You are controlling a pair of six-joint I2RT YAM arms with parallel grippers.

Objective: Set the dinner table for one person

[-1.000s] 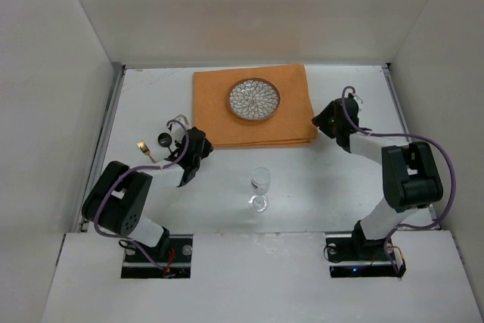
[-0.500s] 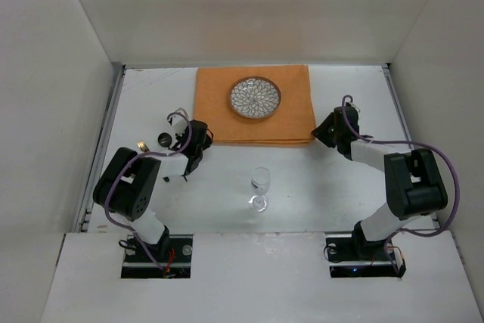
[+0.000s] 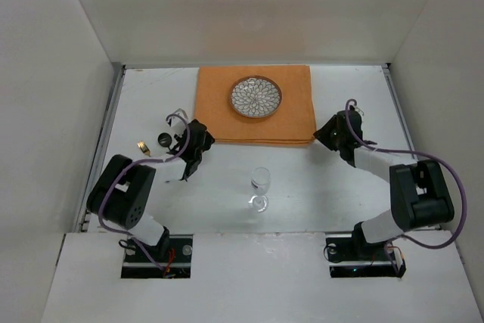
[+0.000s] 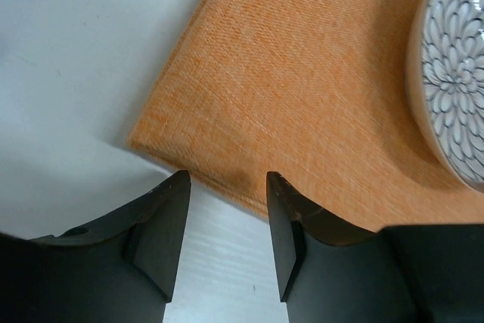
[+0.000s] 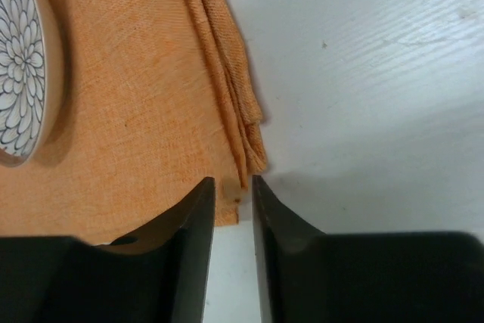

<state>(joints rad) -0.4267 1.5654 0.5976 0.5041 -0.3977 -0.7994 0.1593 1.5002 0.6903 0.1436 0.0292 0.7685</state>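
Squaring the orange placemat (image 3: 299, 115) on the white desk (image 3: 318, 187) beneath, you find its long axis running arm to arm just ahead, the left gripper (image 4: 227, 187) half open at one near corner, the right gripper (image 5: 233, 187) a narrow slit at the other, grip unclear.

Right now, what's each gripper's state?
Left gripper: open, holding nothing, at the placemat edge.
Right gripper: fingers nearly closed, placemat corner between them; grip cannot be told.
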